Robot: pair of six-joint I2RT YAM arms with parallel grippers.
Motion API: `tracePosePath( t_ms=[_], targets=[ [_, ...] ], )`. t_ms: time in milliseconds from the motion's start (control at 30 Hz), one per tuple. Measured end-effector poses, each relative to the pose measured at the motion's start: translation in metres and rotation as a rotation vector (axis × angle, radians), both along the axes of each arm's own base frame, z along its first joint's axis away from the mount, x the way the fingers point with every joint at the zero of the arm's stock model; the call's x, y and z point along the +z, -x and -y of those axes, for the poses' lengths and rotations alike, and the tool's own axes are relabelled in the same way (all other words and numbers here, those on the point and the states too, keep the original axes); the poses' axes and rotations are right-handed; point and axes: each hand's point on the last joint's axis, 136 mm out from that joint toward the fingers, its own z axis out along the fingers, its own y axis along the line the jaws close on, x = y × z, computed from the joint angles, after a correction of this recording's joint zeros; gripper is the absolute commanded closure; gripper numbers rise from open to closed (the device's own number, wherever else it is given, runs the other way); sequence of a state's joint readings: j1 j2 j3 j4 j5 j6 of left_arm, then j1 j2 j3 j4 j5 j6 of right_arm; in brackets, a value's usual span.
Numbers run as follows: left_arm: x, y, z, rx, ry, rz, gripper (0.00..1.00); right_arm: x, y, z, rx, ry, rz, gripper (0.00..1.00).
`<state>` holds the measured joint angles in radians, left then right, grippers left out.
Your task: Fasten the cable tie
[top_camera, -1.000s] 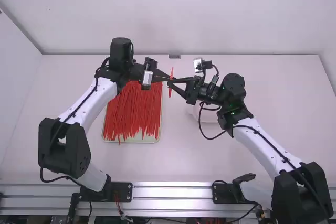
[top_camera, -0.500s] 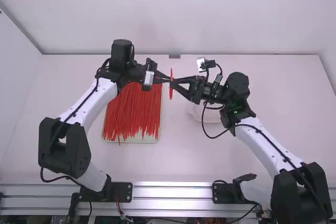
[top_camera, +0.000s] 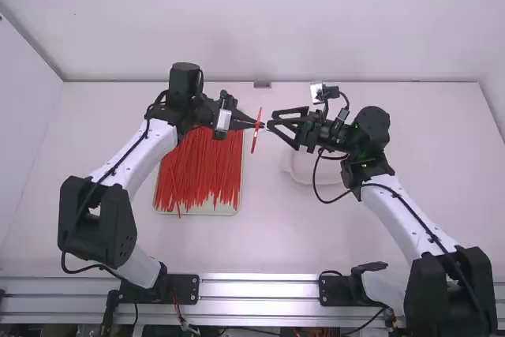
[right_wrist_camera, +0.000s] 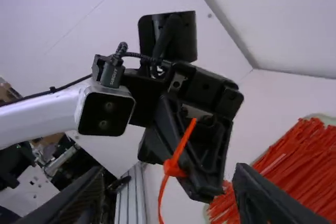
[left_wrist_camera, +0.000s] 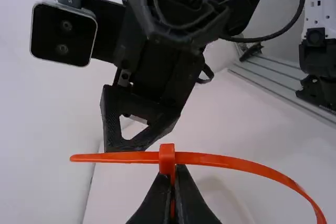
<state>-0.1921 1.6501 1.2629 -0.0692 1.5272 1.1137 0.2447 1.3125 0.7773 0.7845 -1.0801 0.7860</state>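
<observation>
A red cable tie (top_camera: 256,129) hangs in the air above the table, beside the tray's far right corner. My left gripper (top_camera: 246,122) is shut on it. In the left wrist view the left gripper (left_wrist_camera: 169,184) pinches the tie's blocky head (left_wrist_camera: 167,154), and the strap (left_wrist_camera: 252,167) runs out to both sides. My right gripper (top_camera: 274,120) stands open just right of the tie, apart from it. In the right wrist view its spread fingers (right_wrist_camera: 79,199) frame the tie (right_wrist_camera: 177,153), which the left gripper holds.
A tray (top_camera: 229,209) with many loose red cable ties (top_camera: 199,167) lies under the left arm. A white bowl (top_camera: 303,171) sits below the right gripper. The table's right side and front are bare.
The right gripper has drawn back to the right, off the tie, and a gap now shows between them. The left gripper still holds the tie in nearly the same place.
</observation>
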Motion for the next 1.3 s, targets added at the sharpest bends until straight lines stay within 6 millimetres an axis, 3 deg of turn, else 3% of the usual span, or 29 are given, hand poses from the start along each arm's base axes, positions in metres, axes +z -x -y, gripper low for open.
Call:
tracePosePath(
  t_ms=[167,367,433,500,533,600,833,1100,1300],
  targets=[
    [0.001,0.003,0.001,-0.013,0.004,-0.007,0.98,0.003,0.008,-0.014,0.024,-0.009,0.015,0.22],
    [0.001,0.011,0.012,-0.047,0.004,-0.009,0.98,0.004,0.005,-0.016,0.000,-0.014,0.013,0.24],
    [0.001,0.013,0.014,-0.056,0.004,-0.009,0.98,0.004,0.003,-0.015,-0.009,-0.015,0.014,0.29],
    [0.001,0.014,0.016,-0.061,0.004,-0.009,0.98,0.004,0.001,-0.013,-0.017,-0.015,0.011,0.41],
    [0.001,0.015,0.016,-0.062,0.004,-0.009,0.98,0.004,0.001,-0.013,-0.020,-0.015,0.014,0.41],
    [0.001,0.015,0.017,-0.064,0.004,-0.008,0.98,0.004,0.000,-0.012,-0.024,-0.015,0.013,0.52],
    [0.001,0.015,0.017,-0.064,0.005,-0.005,0.98,0.004,0.001,-0.014,-0.018,-0.016,0.013,0.55],
    [0.004,0.014,0.017,-0.064,0.011,0.019,0.98,0.004,0.002,-0.015,-0.016,-0.015,0.012,0.76],
    [0.004,0.015,0.019,-0.069,0.010,0.016,0.98,0.004,0.002,-0.015,-0.016,-0.016,0.012,0.82]
  ],
)
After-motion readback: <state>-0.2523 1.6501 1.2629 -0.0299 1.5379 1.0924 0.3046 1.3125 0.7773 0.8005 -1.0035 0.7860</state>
